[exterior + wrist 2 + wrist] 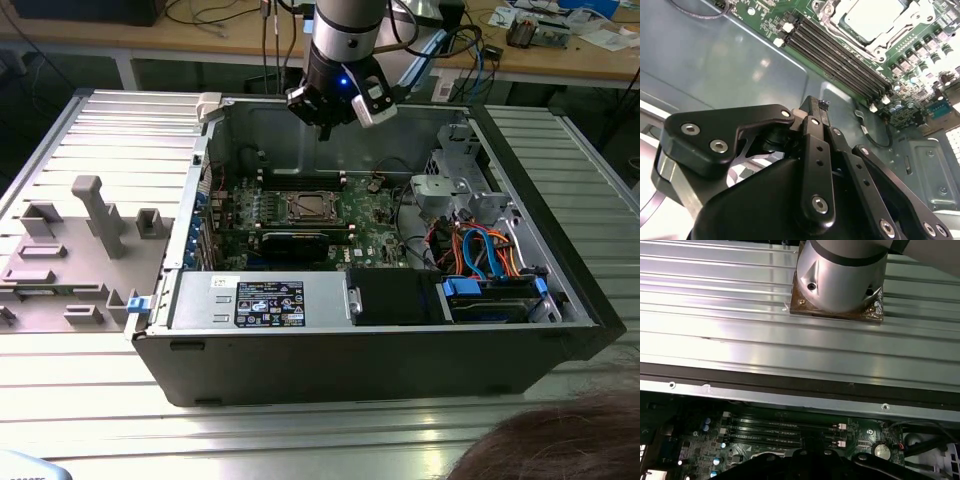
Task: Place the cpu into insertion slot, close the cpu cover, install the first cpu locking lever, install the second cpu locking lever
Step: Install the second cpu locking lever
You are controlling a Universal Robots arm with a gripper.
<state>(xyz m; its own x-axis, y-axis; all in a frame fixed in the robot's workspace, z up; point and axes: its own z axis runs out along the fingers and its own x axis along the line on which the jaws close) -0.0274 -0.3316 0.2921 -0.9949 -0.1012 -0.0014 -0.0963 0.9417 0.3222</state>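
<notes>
Gripper [328,128] hangs above the far wall of the open computer case [370,370] in the exterior view, at about twelve o'clock from the insertion slot [308,208] and well clear of the board. In the second wrist view the gripper [815,111] shows its two black fingers [812,116] pressed together at the tips, with nothing between them.

The cpu [309,207] lies flat in the slot at the middle of the green motherboard [375,235]. In the second wrist view the cpu [872,17] shows its pale metal top, framed by the cpu cover [892,37], which lies down around it. Whether the locking levers are latched cannot be told.

Long black memory slots [840,62] run just beside the socket, between it and the bare grey case wall [715,65]. In the first wrist view the same slots [785,430] sit beside a coin cell [882,450].

At three o'clock from the board, blue and orange cables [480,250] bundle near the drive bays. A grey plastic fixture [75,245] rests on the ribbed metal table [320,440] at nine o'clock from the case.
</notes>
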